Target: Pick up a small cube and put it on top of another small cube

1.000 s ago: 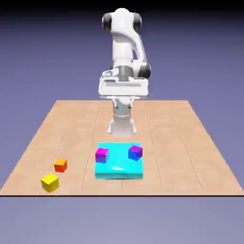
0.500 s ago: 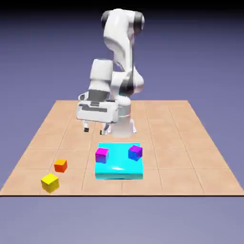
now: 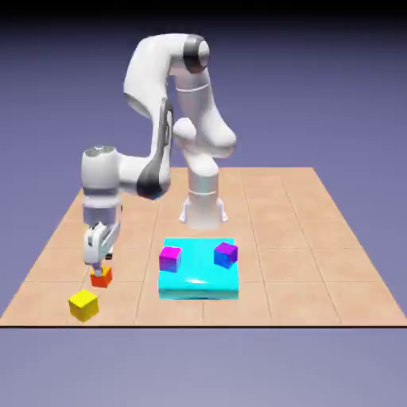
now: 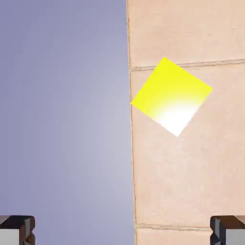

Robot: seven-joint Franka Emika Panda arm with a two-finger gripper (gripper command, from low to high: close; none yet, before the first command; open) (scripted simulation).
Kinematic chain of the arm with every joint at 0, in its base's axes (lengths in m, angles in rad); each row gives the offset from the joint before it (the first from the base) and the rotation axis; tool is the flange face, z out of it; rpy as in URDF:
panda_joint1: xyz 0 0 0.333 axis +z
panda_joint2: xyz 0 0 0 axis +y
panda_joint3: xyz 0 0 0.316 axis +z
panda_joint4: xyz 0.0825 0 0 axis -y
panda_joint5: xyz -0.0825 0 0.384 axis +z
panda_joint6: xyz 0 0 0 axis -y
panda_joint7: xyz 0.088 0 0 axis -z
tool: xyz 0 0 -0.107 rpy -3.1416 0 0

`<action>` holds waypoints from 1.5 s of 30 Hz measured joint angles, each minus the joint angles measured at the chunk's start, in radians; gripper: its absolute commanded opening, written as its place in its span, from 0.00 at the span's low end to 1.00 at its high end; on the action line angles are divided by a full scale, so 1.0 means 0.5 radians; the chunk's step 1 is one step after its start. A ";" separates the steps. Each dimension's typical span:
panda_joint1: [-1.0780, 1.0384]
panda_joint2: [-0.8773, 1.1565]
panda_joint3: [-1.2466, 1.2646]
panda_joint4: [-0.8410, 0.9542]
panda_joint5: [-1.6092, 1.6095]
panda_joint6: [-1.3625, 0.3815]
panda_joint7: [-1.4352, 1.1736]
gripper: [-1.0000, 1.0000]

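Where exterior shows orange cube under pincer | hand shows only yellow cube | pincer wide apart, empty

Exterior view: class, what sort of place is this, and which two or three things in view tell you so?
Most likely a rendered simulation test bench, not a real room: a tiled table floats before a plain blue-violet backdrop, a white robot arm stands on it, and flat-coloured cubes such as the yellow cube lie about.

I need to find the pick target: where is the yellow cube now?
In the exterior view the yellow cube lies near the table's front left corner, just in front of the orange cube. In the hand view it sits by the table's edge.
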 measured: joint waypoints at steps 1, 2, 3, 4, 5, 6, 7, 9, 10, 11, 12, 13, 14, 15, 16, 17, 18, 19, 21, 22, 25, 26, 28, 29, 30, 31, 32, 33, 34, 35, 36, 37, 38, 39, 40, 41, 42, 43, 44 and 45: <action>-0.055 0.058 0.023 0.040 -0.004 -0.026 0.087 0.50; -0.111 0.116 0.045 0.080 -0.007 -0.052 0.174 0.50; -0.166 0.174 0.068 0.120 -0.011 -0.078 0.261 0.50; -0.222 0.233 0.090 0.161 -0.014 -0.104 0.348 0.50; -0.277 0.291 0.113 0.201 -0.018 -0.130 0.435 0.50; -0.333 0.349 0.136 0.241 -0.021 -0.156 0.522 0.50; -0.388 0.407 0.158 0.281 -0.025 -0.182 0.608 0.50; -0.357 0.479 0.129 0.298 -0.048 -0.127 0.622 0.50; -0.326 0.552 0.100 0.316 -0.071 -0.071 0.635 0.50; -0.295 0.624 0.070 0.334 -0.095 -0.015 0.648 0.50; -0.264 0.696 0.041 0.351 -0.118 0.041 0.661 0.50; -0.257 0.713 0.035 0.355 -0.124 0.053 0.664 0.00; -0.257 0.713 0.035 0.355 -0.124 0.053 0.664 0.00; -0.257 0.713 0.034 0.355 -0.124 0.054 0.664 0.00; -0.288 0.641 0.064 0.338 -0.100 0.000 0.651 0.00; -0.319 0.568 0.093 0.320 -0.077 -0.056 0.638 0.00; -0.350 0.496 0.122 0.302 -0.053 -0.112 0.625 0.00; -0.381 0.423 0.151 0.285 -0.030 -0.167 0.611 0.00; -0.262 0.278 0.144 0.187 0.031 -0.227 0.460 0.00; -0.191 0.206 0.137 0.134 0.063 -0.254 0.377 0.00; 0.021 -0.012 0.113 -0.025 0.157 -0.334 0.125 0.00; 0.092 -0.084 0.106 -0.078 0.189 -0.360 0.042 0.00; 0.233 -0.229 0.090 -0.183 0.252 -0.414 -0.126 0.00; 0.303 -0.301 0.083 -0.236 0.284 -0.440 -0.209 0.00; 0.373 -0.374 0.075 -0.289 0.315 -0.467 -0.293 0.00; 0.450 -0.447 0.067 -0.342 0.347 -0.494 -0.377 0.00; 0.547 -0.519 0.060 -0.395 0.379 -0.520 -0.461 0.00; 0.600 -0.592 0.052 -0.448 0.410 -0.547 -0.544 0.00; 0.677 -0.664 0.047 -0.501 0.442 -0.574 -0.628 0.00; 0.761 -0.736 0.035 -0.554 0.474 -0.600 -0.712 0.00; 0.817 -0.809 0.028 -0.607 0.505 -0.627 -0.796 0.00; 0.879 -0.881 0.020 -0.660 0.537 -0.654 -0.879 0.00; 0.941 -0.954 0.013 -0.713 0.569 -0.680 -0.963 0.00; 1.012 -1.026 0.005 -0.766 0.600 -0.707 -1.047 0.00; 1.083 -1.099 -0.003 -0.818 0.632 -0.734 -1.130 0.00; 1.154 -1.171 -0.010 -0.871 0.664 -0.760 -1.214 0.00; 1.225 -1.244 -0.018 -0.924 0.695 -0.787 -1.297 0.00; 1.258 -1.277 -0.022 -0.949 0.710 -0.799 -1.336 0.00; 1.258 -1.277 -0.022 -0.949 0.710 -0.799 -1.336 0.00; 1.263 -1.215 -0.012 -0.974 0.712 -0.713 -1.335 0.00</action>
